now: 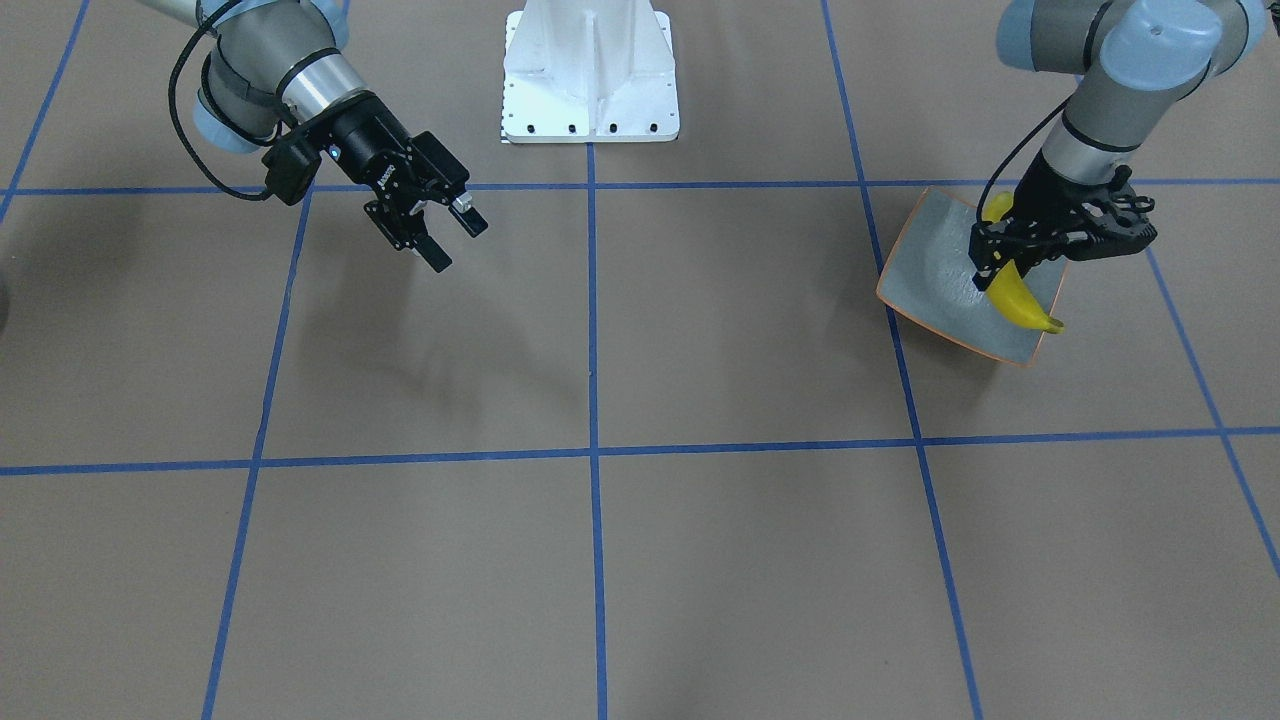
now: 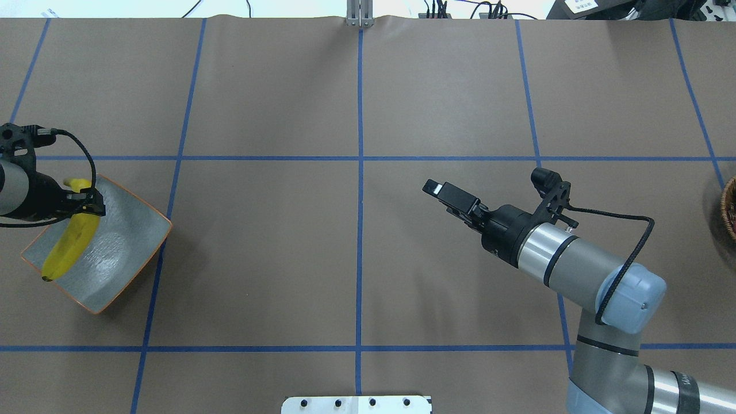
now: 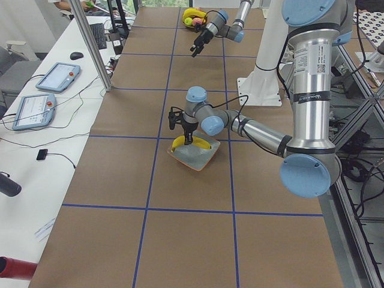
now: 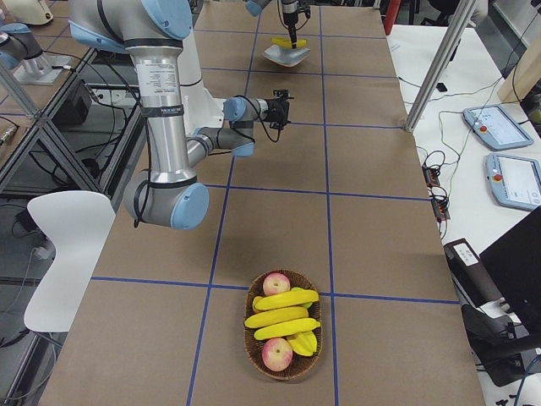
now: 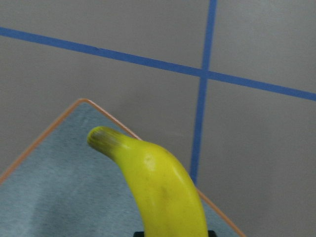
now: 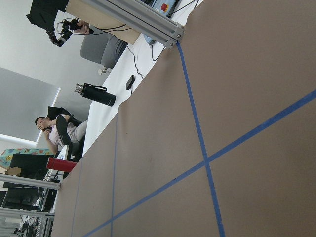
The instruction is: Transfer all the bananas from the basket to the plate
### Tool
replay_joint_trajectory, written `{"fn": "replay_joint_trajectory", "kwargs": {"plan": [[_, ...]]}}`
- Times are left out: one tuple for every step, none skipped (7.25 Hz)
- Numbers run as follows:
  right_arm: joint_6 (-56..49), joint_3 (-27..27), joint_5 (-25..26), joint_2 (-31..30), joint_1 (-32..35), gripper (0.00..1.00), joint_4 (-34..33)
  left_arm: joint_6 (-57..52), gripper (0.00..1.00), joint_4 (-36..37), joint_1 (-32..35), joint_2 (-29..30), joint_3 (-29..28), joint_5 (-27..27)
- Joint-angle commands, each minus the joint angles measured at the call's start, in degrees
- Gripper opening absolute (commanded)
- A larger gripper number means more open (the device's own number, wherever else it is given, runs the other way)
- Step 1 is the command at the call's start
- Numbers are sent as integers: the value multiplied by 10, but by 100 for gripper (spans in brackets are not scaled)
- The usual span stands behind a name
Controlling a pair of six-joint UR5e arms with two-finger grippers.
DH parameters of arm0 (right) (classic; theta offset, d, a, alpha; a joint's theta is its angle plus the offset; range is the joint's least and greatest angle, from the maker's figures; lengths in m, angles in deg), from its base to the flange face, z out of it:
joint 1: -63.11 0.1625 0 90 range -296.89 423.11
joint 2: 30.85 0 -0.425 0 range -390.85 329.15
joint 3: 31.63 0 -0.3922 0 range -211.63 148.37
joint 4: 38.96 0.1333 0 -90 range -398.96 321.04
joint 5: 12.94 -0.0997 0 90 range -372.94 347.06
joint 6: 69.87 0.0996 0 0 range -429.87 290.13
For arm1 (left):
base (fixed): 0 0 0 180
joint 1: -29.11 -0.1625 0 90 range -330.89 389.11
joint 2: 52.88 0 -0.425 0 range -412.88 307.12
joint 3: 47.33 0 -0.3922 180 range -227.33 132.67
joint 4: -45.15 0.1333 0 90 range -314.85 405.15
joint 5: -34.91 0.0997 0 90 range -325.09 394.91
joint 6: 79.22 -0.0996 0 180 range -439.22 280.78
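I have the left hand [image 1: 1008,264] clamped on a banana [image 1: 1022,298] over the plate [image 1: 930,275], right hand [image 1: 452,238] wide and empty; next, I'd lower and release.

No text clear enough to read. Small print on near arm tube [image 3: 312,67] and right arm link [image 2: 686,382] is too blurred.

The table [image 1: 600,560] is long and covered with brown paper [image 2: 270,92], and blue tape lines [image 1: 592,300] divide it into big squares. The plate [image 2: 123,247] lies near the robot's left end (one corner reaches a blue line). The wicker basket [image 2: 729,213] stands at the opposite end, well apart. The white mounting base [image 1: 590,90] stands between them, at the robot's edge.
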Motion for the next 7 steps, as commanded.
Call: {"fn": "replay_joint_trajectory", "kwargs": {"plan": [[0,-5,0,0,0,100,0,-2,0,0,-7,-12,-4,6],[0,-6,0,0,0,100,0,-2,0,1,-7,-12,-6,6],[0,-6,0,-2,0,100,0,-2,28,1,-9,-12,-14,6],[0,-10,0,-3,0,100,0,-2,51,1,-9,-12,-22,6],[0,-16,0,-4,1,100,10,-2,63,0,-10,-11,-21,6],[-1,-26,0,-4,3,100,24,-3,82,-1,-10,-11,-21,6],[-4,-27,-1,-9,15,100,30,-2,85,-1,-10,-5,-14,-1]]}}
